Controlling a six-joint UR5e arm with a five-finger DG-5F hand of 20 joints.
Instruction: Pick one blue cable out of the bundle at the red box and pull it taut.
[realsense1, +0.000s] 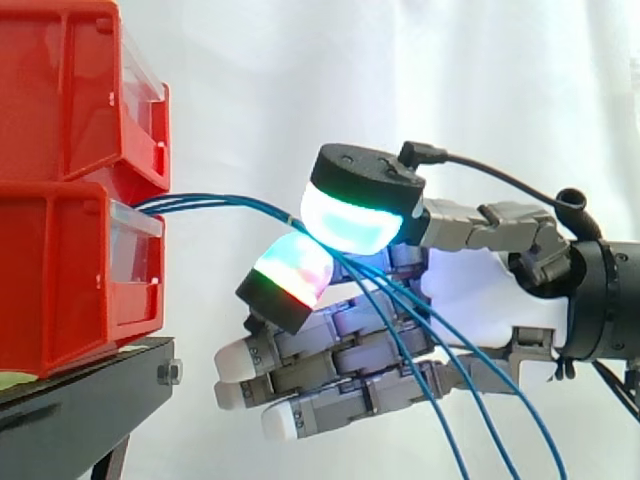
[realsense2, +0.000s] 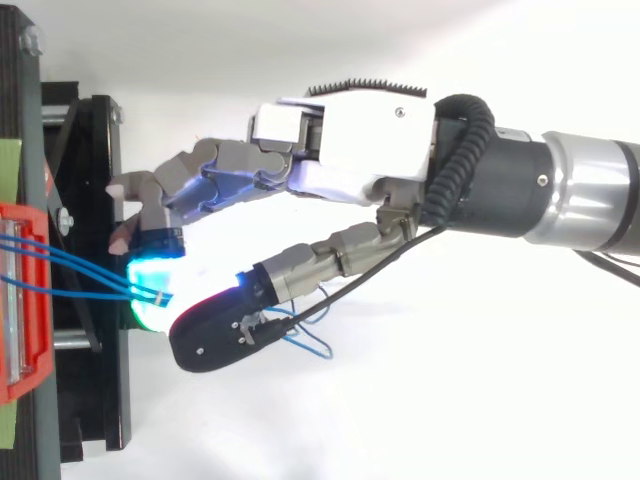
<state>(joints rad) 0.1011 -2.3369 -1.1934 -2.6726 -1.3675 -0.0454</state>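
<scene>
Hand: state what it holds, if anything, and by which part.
The hand pinches blue cable between its glowing pads, just out from the red box; how many strands, I cannot tell.

The hand (realsense2: 360, 140) had a white-shelled palm and grey, segmented metal fingers (realsense1: 340, 350) with darker joints. Its thick fingertip pads (realsense1: 350, 222) differed: two sat under black caps dotted with small screws, one glowing cyan and green, the other green, white and red, while the rest were plain white. Behind a black wrist collar, the arm (realsense2: 590, 195) was a silver cylinder.
</scene>
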